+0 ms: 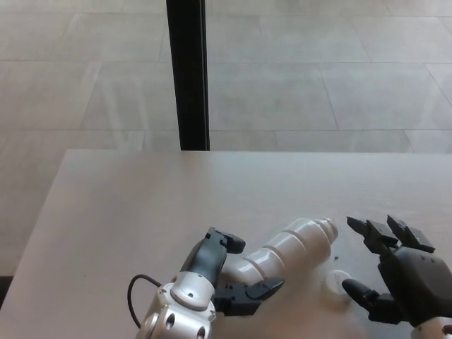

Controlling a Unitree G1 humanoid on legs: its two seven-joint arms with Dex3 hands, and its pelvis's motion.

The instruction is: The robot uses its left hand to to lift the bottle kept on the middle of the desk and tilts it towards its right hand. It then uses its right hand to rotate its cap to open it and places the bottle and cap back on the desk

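Note:
A white ribbed bottle (289,249) lies tilted with its open neck pointing right, low over the pale desk (176,198). My left hand (222,272) is shut on the bottle's lower end, with one finger over it and the thumb under it. The white cap (335,280) rests flat on the desk just in front of the bottle's neck. My right hand (399,272) hovers right of the cap, open, fingers spread and holding nothing.
A black vertical post (187,74) stands behind the desk's far edge, with a tiled floor beyond it. A black cable (138,293) loops beside my left wrist. The desk's left edge runs diagonally at the lower left.

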